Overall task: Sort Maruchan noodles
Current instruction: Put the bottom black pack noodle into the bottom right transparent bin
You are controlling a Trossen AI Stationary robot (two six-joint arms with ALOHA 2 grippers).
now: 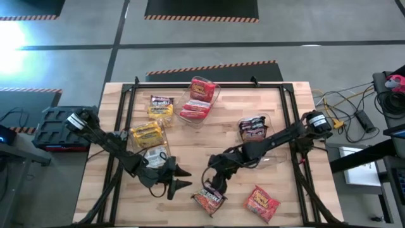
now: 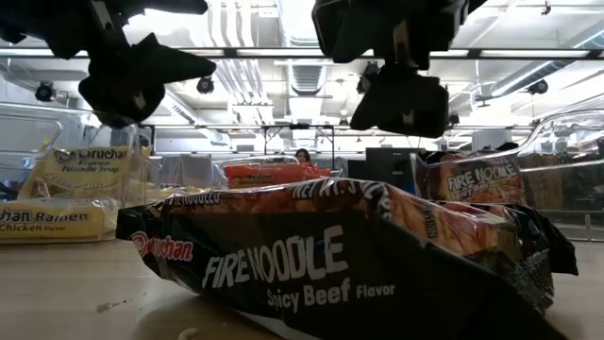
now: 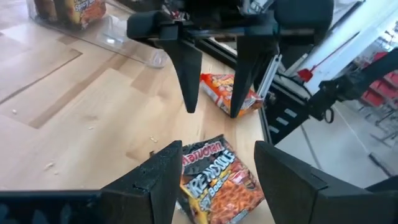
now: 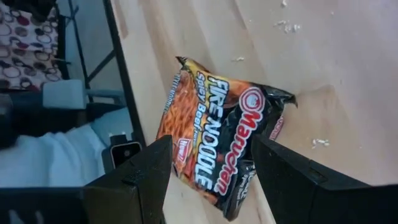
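Black-and-orange Fire Noodle packet [image 1: 209, 198] lies flat at the near edge of the wooden table [image 1: 291, 133], right gripper [image 1: 216, 184] poised just above it
Its fingers are partly open and hold nothing; the left gripper [image 1: 180, 177], just beside it, is open and empty too. A red packet [image 1: 261, 202] lies close by, red ones fill a clear bin [image 1: 199, 98], yellow packets [image 1: 149, 133] sit on the left, and dark ones [image 1: 254, 128] rest in another bin

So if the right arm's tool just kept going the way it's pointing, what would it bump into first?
Most likely the dark Fire Noodle packet. The right tool is open and points down at it, with the packet showing between its fingers. How far above it hangs is hard to judge.
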